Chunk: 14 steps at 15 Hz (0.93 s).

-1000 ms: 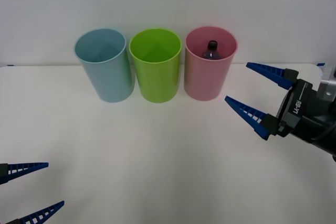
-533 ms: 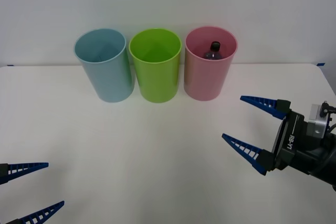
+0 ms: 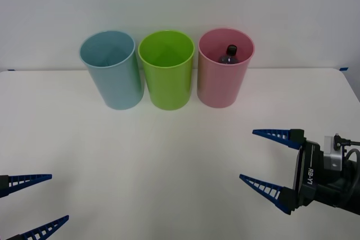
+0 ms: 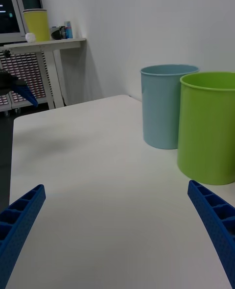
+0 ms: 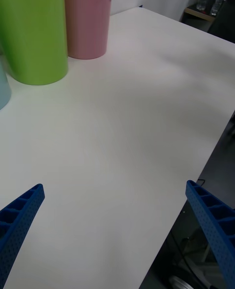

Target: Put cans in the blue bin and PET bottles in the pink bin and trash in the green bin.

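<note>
Three bins stand in a row at the back of the white table: the blue bin, the green bin and the pink bin. A PET bottle with a black cap stands inside the pink bin. My right gripper hangs open over the table's right front, holding nothing. My left gripper waits open at the front left corner, also with nothing in it.
Across the room in the right wrist view stands a side table carrying a yellow container. The white table's edge runs close to the left gripper.
The right gripper has drawn back from beside the pink bin, moving down and toward the table's front right. The left gripper has stayed put.
</note>
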Each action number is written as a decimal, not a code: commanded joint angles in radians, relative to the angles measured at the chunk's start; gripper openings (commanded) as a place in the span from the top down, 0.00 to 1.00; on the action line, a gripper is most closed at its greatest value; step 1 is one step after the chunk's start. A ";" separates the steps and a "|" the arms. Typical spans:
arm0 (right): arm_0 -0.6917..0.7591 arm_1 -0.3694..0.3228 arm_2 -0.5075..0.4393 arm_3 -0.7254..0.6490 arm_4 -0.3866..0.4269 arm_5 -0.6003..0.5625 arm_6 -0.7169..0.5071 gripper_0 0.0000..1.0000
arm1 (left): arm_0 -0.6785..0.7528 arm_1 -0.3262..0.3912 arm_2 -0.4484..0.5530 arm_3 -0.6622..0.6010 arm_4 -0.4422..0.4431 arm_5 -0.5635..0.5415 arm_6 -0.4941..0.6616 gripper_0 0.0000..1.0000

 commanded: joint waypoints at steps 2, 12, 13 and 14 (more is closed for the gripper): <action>0.015 -0.002 -0.009 0.005 0.035 -0.033 0.018 0.00 | 0.000 0.000 0.000 0.000 0.000 0.000 0.000 0.00; 0.064 -0.002 -0.004 -0.003 0.039 -0.039 0.013 0.00 | 0.000 0.000 0.000 0.000 0.000 0.000 0.000 0.00; 0.064 -0.004 -0.006 -0.003 0.041 -0.039 0.008 0.00 | 0.000 0.000 0.000 0.000 0.000 0.000 0.000 0.00; 0.064 -0.004 -0.004 -0.003 0.041 -0.039 0.008 0.00 | 0.000 0.000 0.000 0.000 0.000 0.000 0.000 0.00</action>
